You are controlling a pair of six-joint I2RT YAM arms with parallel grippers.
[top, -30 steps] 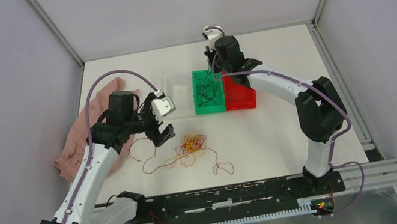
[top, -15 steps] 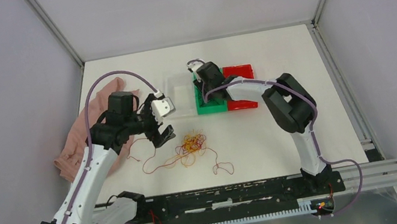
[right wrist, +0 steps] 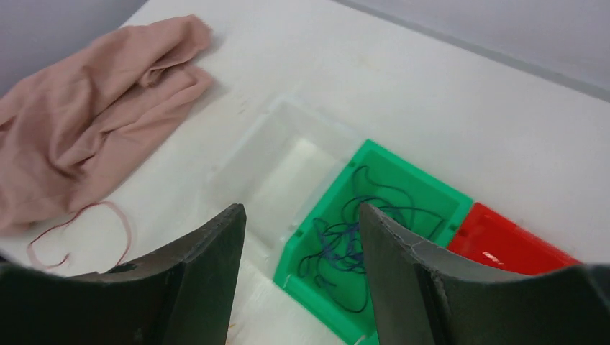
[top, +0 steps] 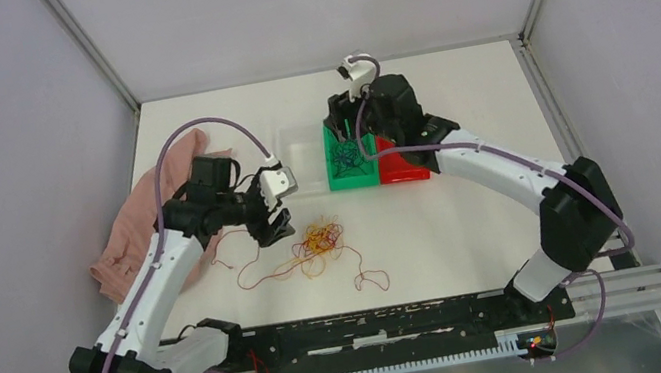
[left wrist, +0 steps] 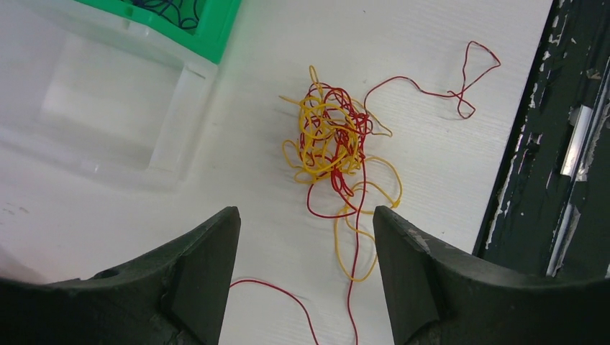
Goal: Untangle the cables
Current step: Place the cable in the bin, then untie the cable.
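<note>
The left hand [left wrist: 303, 215] hangs above the counter [left wrist: 446, 180] with its fingers spread and nothing between them. Just ahead of its fingertips lies the main tangle of cables [left wrist: 331, 136], orange-yellow and red strands knotted so tightly that single wires cannot be followed through the knot. A few loops trail back between the fingers, and one red strand runs out of the left wrist view at the bottom. A loose red strand [left wrist: 471, 72] loops away to the right of the tangle, near the black rail [left wrist: 547, 144] with chipped paint.

Ahead and to the left of this hand sits a clear bin [left wrist: 108, 108], faint against the white counter. Beyond it a corner of the green bin [left wrist: 208, 29] is cut off by the top edge.

The right hand [right wrist: 301, 210] is held above the bins, its fingers also apart and gripping nothing. Below and between them the green bin [right wrist: 316, 215] holds dark cables [right wrist: 352, 237] in a loose heap; its right side is partly hidden behind the right finger. The red bin [right wrist: 503, 244] touches its right side and is partly covered by the right finger. Left of the green bin is the clear bin [right wrist: 280, 165].

Further left lies a crumpled pink cloth [right wrist: 93, 115], cut off at the edge, with a red loop [right wrist: 79, 230] beside it that disappears behind the left finger. From above, this hand's fingers show at the green bin's back edge.
</note>
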